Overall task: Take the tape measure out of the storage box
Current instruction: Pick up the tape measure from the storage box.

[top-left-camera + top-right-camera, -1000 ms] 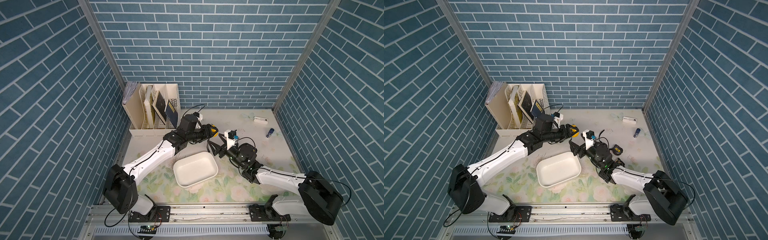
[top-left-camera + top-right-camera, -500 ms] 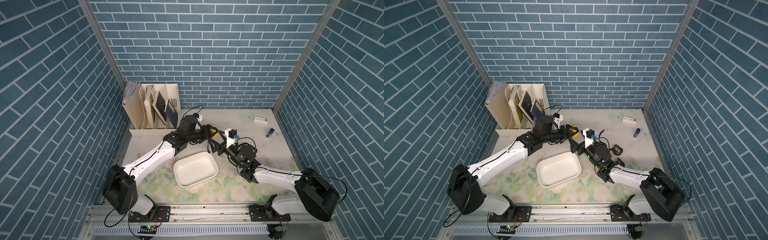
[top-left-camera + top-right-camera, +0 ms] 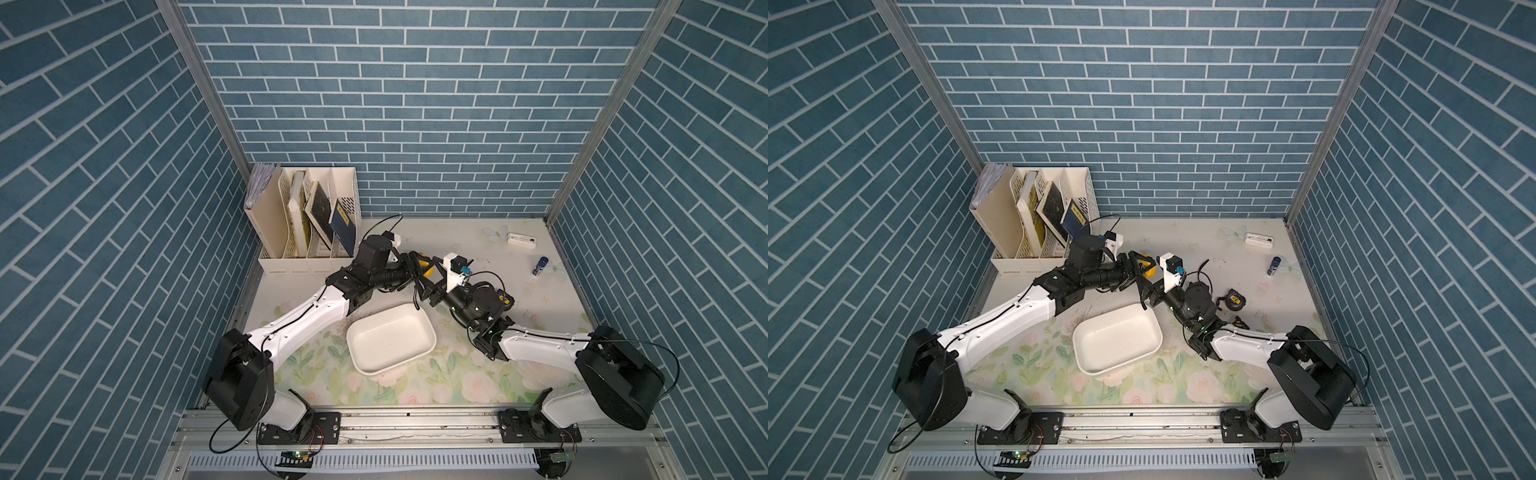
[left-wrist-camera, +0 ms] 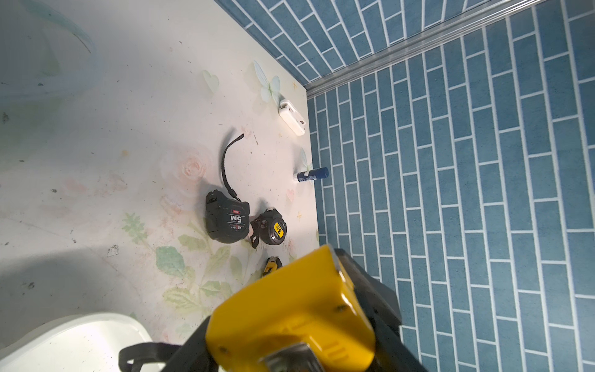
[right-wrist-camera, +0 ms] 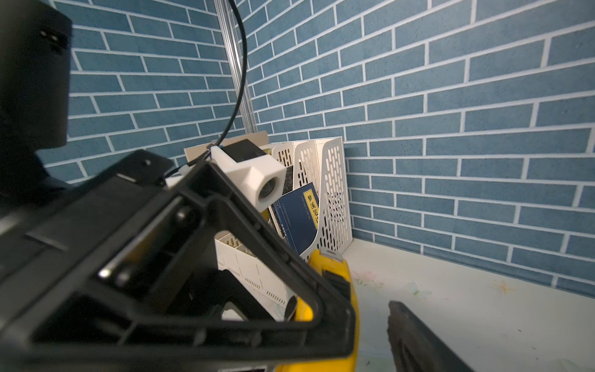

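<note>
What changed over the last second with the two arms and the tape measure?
The right end effector moved in toward the yellow tape measure, jaws open; nothing was gripped or released. The left end effector kept its hold on it, and the white box stayed put, empty.

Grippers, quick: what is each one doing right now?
Left gripper: closed on the yellow tape measure.
Right gripper: open, close beside that tape measure, holding nothing.
</note>
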You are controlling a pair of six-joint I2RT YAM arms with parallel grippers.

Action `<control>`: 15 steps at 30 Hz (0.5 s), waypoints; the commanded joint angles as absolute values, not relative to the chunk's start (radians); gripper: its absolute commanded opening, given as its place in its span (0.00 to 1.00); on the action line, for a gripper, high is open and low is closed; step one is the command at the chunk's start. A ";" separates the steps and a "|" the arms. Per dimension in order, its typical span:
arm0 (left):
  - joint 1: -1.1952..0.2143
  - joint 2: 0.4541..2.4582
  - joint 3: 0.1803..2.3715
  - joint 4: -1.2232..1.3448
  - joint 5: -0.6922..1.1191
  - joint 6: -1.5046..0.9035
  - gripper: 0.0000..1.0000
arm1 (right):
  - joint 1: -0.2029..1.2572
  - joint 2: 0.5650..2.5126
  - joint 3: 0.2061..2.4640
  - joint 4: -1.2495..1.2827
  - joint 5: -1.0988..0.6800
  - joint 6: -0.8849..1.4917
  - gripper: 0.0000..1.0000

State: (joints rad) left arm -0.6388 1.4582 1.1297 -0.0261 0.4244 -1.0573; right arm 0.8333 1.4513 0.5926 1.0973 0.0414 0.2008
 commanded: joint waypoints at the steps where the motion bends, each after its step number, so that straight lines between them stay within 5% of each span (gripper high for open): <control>1: -0.633 1.420 1.124 0.029 0.438 -1.060 0.40 | 0.838 1.471 0.626 1.144 0.048 0.185 0.78; 7: -0.633 1.418 1.119 0.038 0.439 -1.063 0.40 | 0.839 1.477 0.629 1.147 0.047 0.193 0.70; 15: -0.632 1.416 1.109 0.049 0.444 -1.068 0.40 | 0.840 1.482 0.648 1.140 0.050 0.193 0.45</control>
